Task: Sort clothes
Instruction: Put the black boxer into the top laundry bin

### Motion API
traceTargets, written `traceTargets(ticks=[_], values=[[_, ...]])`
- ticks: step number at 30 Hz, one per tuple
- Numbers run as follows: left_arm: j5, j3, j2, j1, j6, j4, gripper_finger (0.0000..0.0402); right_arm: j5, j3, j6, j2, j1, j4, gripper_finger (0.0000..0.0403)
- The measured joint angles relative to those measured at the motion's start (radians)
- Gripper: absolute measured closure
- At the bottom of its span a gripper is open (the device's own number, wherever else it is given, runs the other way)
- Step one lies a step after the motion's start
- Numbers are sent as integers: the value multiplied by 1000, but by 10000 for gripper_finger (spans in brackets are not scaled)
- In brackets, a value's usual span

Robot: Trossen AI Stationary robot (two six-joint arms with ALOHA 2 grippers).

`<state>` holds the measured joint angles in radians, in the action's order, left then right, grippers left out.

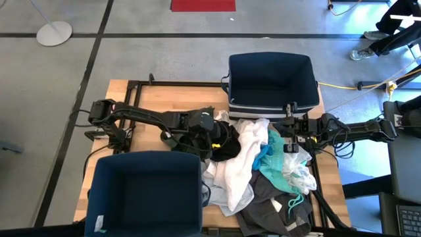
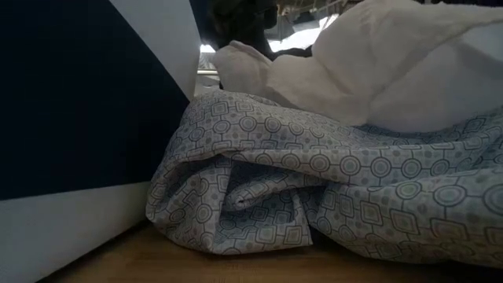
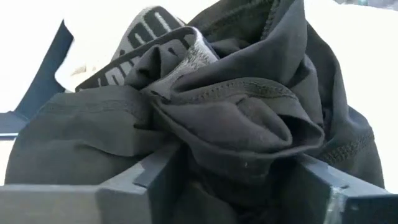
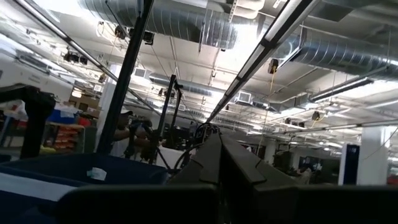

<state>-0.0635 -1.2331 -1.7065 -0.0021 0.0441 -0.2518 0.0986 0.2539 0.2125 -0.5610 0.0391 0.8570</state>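
The clothes lie in a pile on the table's right half: a white garment (image 1: 240, 158), a teal one (image 1: 273, 161), a dark grey one (image 1: 276, 210) and a black one (image 1: 227, 141). In the low view a light grey patterned garment (image 2: 330, 196) lies on the table under the white garment (image 2: 377, 71). My left gripper (image 1: 214, 131) is at the pile's left edge, closing on the black garment (image 3: 236, 118). My right gripper (image 1: 289, 113) is shut and empty (image 4: 219, 146) by the far bin's near rim, pointing up and away. My left gripper is closing on a bunched fold of the black garment (image 3: 230, 168) between its two fingers (image 3: 130, 180); several layers are gathered there. The fingers come at a downward slant from the table's left. The garment's printed waistband (image 3: 155, 37) shows beyond the fold, and the rest lies on the pile.
A navy bin (image 1: 271, 82) stands at the far side of the table on the right. A second navy bin (image 1: 145, 194) stands at the near left and shows in the low view (image 2: 78, 94). Bare wood (image 1: 164, 99) lies at the far left.
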Motion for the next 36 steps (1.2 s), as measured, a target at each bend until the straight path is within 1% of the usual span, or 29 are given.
traceTargets(ticks=[11, 16, 19, 25, 30, 36], values=[[0, 0, 2, 0, -76, 0, 334, 0, 0, -44, 0, 0, 0, 391], [9, -15, 44, -1, -101, -17, 389, 0, 0, -47, 0, 0, -1, 391], [35, -34, 90, -6, -103, -26, 395, 0, 0, -51, 0, 0, -1, 391], [114, -44, 181, -32, -145, 3, 385, 0, 0, -51, -3, 0, 0, 391], [154, -44, 239, -52, -189, 85, 383, 19, 1, -51, -28, 0, 6, 391], [158, -44, 267, -64, -252, 206, 383, 60, 32, -51, -94, 0, 8, 384]])
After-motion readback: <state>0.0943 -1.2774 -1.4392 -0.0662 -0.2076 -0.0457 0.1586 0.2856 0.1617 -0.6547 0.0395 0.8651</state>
